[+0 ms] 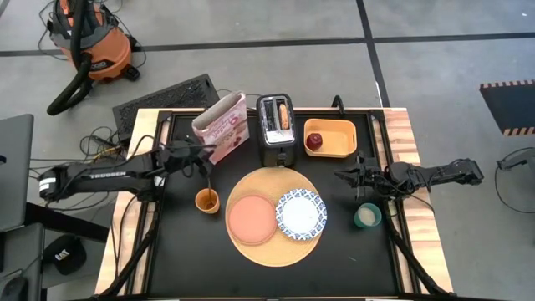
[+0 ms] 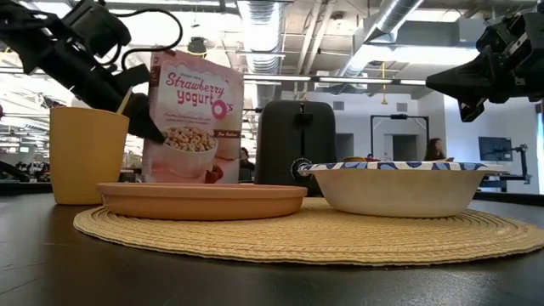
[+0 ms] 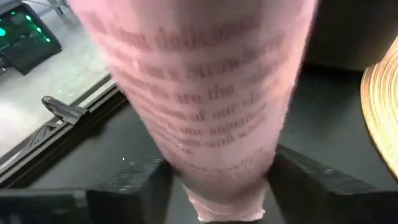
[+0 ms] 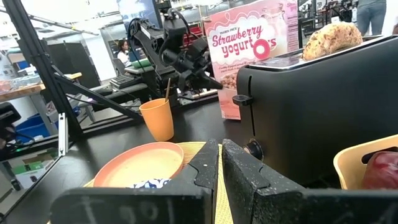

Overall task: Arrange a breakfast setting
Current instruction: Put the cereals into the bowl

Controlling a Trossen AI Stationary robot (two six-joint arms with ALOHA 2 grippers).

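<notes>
Left wrist view | cereal (image 3: 205, 106) blurred between left tool (image 3: 217, 180) fingers

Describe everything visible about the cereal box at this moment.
The cereal box is a pink carton printed "Strawberry yogurt O's", with a picture of a bowl of cereal on its front. Its top is open. It stands upright on the black table, left of the black toaster and behind the orange cup. The left gripper has its jaws on either side of the box's narrow edge, closing but not yet shut on it.
</notes>
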